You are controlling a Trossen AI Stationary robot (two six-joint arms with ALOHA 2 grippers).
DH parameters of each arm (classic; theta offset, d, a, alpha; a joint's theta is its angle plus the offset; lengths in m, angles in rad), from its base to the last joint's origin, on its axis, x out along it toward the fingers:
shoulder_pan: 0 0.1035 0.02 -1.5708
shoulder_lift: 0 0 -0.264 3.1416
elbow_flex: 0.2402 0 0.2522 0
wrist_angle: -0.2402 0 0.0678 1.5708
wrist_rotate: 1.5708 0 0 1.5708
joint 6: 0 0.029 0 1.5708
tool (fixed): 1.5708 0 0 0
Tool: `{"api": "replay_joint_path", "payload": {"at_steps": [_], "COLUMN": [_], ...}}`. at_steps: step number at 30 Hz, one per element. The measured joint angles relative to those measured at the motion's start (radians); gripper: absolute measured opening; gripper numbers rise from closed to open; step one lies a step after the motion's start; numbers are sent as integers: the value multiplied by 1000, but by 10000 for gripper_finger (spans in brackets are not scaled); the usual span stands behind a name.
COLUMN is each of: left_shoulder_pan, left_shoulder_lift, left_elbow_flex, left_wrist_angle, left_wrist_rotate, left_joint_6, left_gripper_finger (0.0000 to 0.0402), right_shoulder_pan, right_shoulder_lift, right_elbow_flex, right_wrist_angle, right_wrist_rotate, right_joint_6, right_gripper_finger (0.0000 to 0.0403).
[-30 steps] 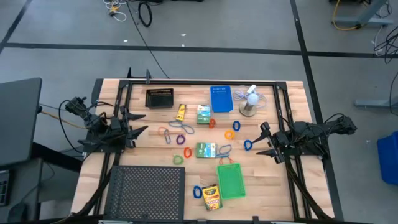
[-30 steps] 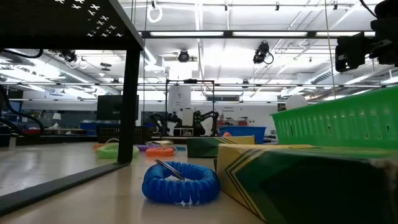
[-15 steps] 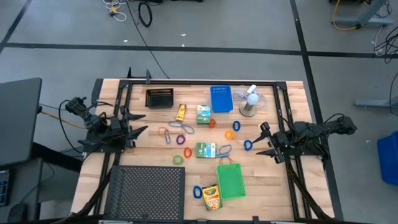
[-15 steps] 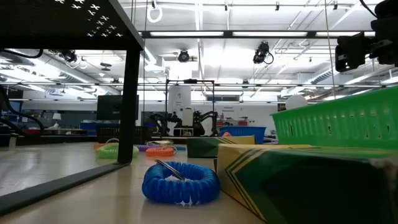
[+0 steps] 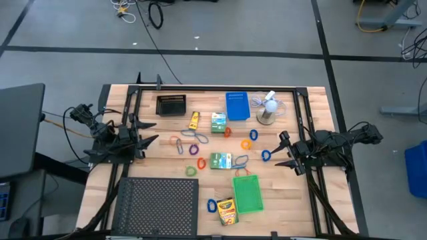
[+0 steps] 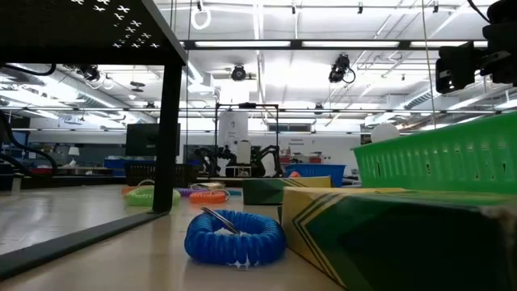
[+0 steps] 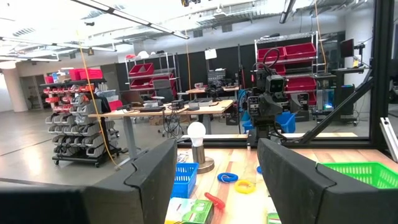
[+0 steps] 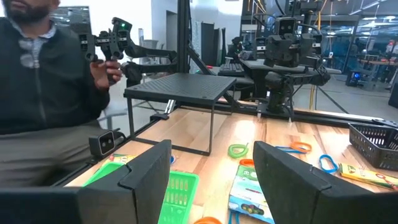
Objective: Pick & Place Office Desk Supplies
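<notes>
The supplies lie spread over the wooden table between my arms. At the far side are a black bin, a blue bin, a yellow tube and a green-white box. A second green-white box lies mid-table among several coloured loops. A green bin and a yellow crayon box sit near the front, with a blue loop beside them. My left gripper hovers open at the table's left. My right gripper hovers open at the right. Nothing sits between either pair of fingers.
A large black mesh tray stands raised on legs at the front left. A white mini lamp stands at the far right beside the blue bin. A black frame rims the table. A person sits beyond the table's front edge.
</notes>
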Motion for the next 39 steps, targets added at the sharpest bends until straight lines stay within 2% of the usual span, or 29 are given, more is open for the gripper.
{"api": "replay_joint_path", "payload": {"at_steps": [8,13,17,23,31,39], "left_shoulder_pan": [0,0,0,0,0,0], "left_shoulder_lift": [0,0,0,0,0,0], "left_elbow_flex": [0,0,0,0,0,0], "left_wrist_angle": [27,24,23,23,23,23], "left_wrist_rotate": [7,7,6,-5,-7,-66], "left_joint_6": [-15,-140,-224,-287,-289,-285], "left_gripper_finger": [231,231,231,231,231,231], "right_shoulder_pan": [0,0,0,0,0,0], "right_shoulder_lift": [0,0,0,0,0,0], "right_elbow_flex": [0,0,0,0,0,0], "right_wrist_angle": [0,0,16,40,135,141], "right_wrist_rotate": [1,2,70,106,208,218], "right_joint_6": [0,-1,-69,-106,15,28], "right_gripper_finger": [238,238,238,238,238,238]}}
